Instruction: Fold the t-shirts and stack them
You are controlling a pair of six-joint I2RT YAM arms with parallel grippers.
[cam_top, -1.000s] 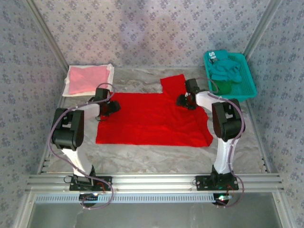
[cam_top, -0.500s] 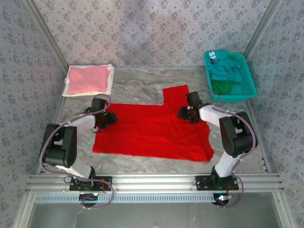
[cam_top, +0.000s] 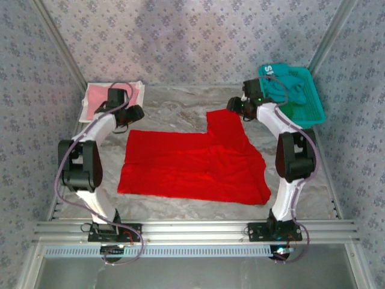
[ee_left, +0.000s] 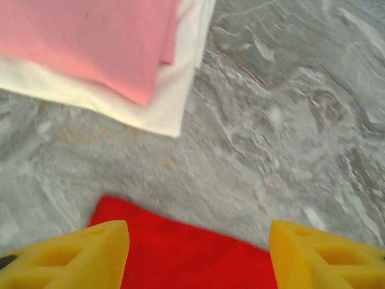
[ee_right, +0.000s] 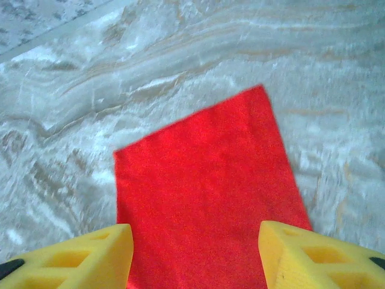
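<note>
Top external view. A bright red short-sleeved cloth t-shirt [cam_top: 192, 162] lies spread flat at the centre of the grey marble-patterned table [cam_top: 174, 105], one sleeve pointing toward the top of the frame. A second earlier the shirt lay slightly higher in the frame, with both grippers down on its upper edge; it now sits a little lower, and both arms have lifted away toward the top.

The left gripper [cam_top: 133, 112] hangs above the shirt's upper left corner, just beside the folded pale pink t-shirt [cam_top: 95, 99] on its flat white sheet [cam_top: 138, 90] in the upper left. The right gripper [cam_top: 236, 106] hangs over the top end of the sleeve, near the teal plastic mesh basket [cam_top: 314, 108] in the upper right, which holds crumpled teal t-shirts [cam_top: 289, 89].

Left wrist view. The left gripper [ee_left: 198, 253] has its yellow fingers [ee_left: 72, 256] spread apart with nothing between them; the red t-shirt's [ee_left: 198, 262] corner lies below, and the pale pink t-shirt [ee_left: 84, 36] and white sheet [ee_left: 162, 102] are at upper left.

Right wrist view. The right gripper [ee_right: 195, 253] is likewise spread and empty, with its yellow fingers [ee_right: 313, 256] standing over the red sleeve [ee_right: 204, 192].
</note>
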